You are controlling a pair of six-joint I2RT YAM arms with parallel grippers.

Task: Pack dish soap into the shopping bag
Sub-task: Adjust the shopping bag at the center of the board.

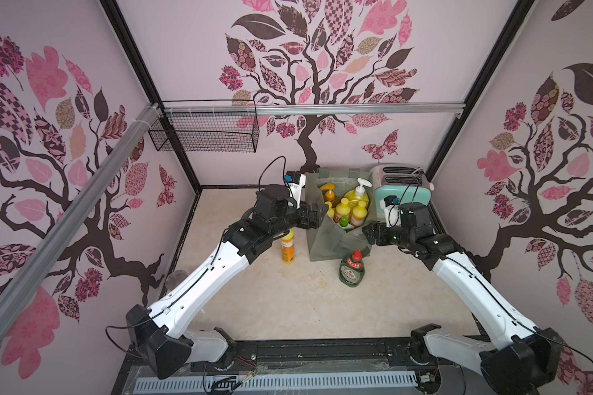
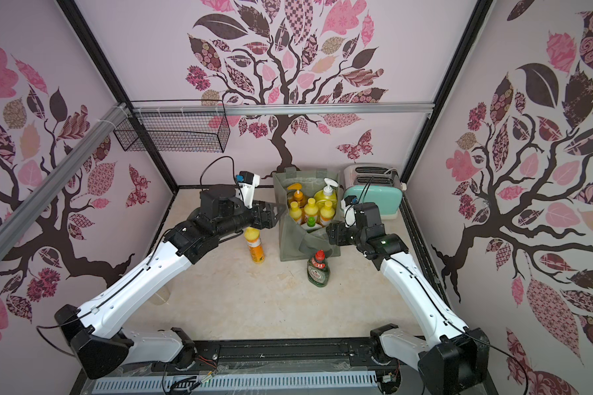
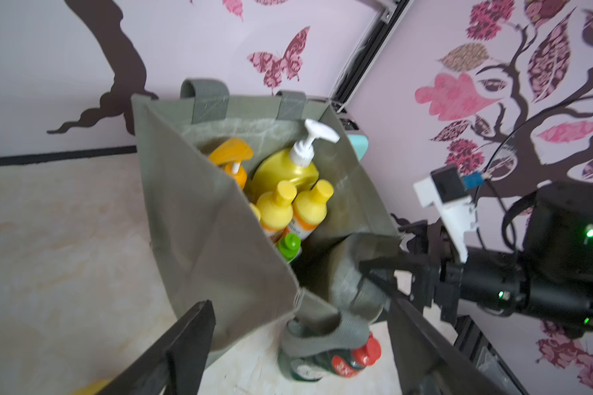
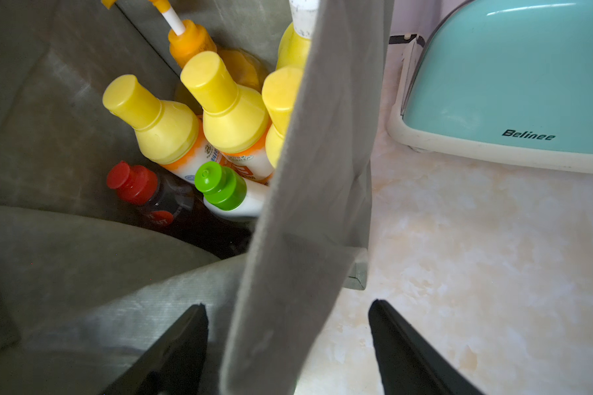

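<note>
Dish soap (image 1: 344, 208) mostly stood inside the shopping bag (image 1: 322, 246), seven bottles upright and crowded; two stood outside, the green Fairy bottle (image 1: 352, 272) just in front of the bag and a small orange bottle (image 1: 287, 249) just beside its left wall, under the left arm; the left gripper (image 3: 298, 304) hung at the bag's left front corner, fingers apart, nothing clamped; the right gripper (image 4: 286, 304) straddled the bag's right wall, fingers apart with fabric loose between them; the bag's front wall sagged inward and its strap drooped at the Fairy bottle's cap; by my judgement, a pinch and pull on either wall could tilt the bag and topple packed bottles; a dragged strap could knock the Fairy over; a lowering left arm could strike the orange bottle.
</note>
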